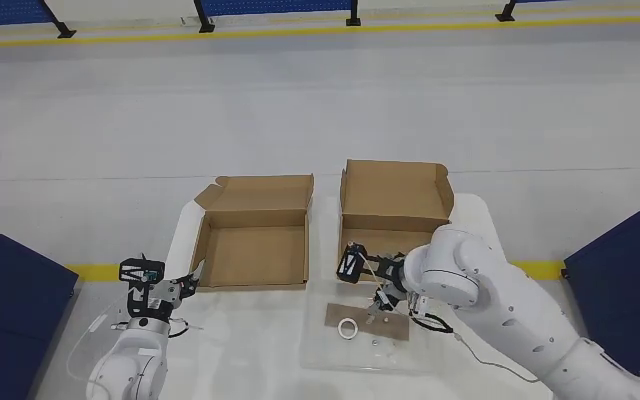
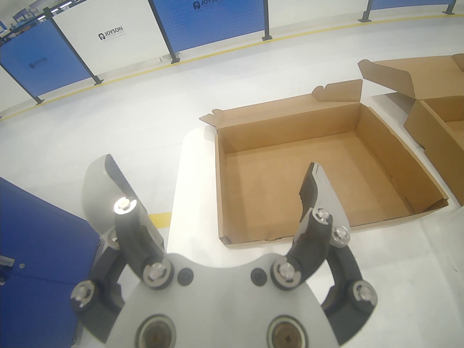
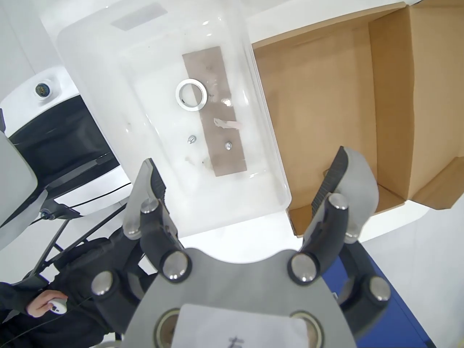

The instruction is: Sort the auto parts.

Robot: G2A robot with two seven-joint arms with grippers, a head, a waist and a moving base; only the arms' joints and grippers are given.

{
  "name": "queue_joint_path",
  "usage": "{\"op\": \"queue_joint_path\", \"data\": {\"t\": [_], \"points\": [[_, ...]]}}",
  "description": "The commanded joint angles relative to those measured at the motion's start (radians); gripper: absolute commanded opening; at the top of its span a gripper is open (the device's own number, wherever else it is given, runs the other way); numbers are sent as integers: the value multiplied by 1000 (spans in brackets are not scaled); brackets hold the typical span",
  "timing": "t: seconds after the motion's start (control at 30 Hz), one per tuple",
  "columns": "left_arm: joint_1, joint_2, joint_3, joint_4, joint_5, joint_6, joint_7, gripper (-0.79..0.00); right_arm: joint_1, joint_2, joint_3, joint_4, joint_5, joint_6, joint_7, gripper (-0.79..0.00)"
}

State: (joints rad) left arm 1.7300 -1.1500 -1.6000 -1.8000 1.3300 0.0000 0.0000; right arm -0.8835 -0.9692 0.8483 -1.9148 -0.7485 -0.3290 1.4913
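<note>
Right claw (image 1: 382,298), wide open and empty, hangs over the clear tray (image 1: 320,355); the metal ring (image 1: 347,328) lies just lower left of it, far from the open left claw (image 1: 190,283)

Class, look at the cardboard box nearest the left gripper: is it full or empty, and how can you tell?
Empty. The cardboard box stands open, and its bare brown floor shows from wall to wall.

Bright, even overhead light, white floor (image 1: 300,100) and counter (image 1: 250,315) nearly washed out, shadows faint and soft, glare spots on left fingers (image 2: 324,197) and clear tub (image 3: 90,48), wrist views bowed at edges.
</note>
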Motion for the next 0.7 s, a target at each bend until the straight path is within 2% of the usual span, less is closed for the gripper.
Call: {"op": "queue_joint_path", "data": {"t": [0.0,0.13,0.3,0.67], "points": [[0,0,0,0,0,0,0,0,0,0,0,0,0,0,0,0],[0,0,0,0,0,0,0,0,-5,0,-8,-3,-6,-9,-9,0],[0,0,0,0,0,0,0,0,6,13,-92,-16,-56,1,1,0],[0,0,0,0,0,0,0,0,75,32,-236,8,10,29,29,0]]}}
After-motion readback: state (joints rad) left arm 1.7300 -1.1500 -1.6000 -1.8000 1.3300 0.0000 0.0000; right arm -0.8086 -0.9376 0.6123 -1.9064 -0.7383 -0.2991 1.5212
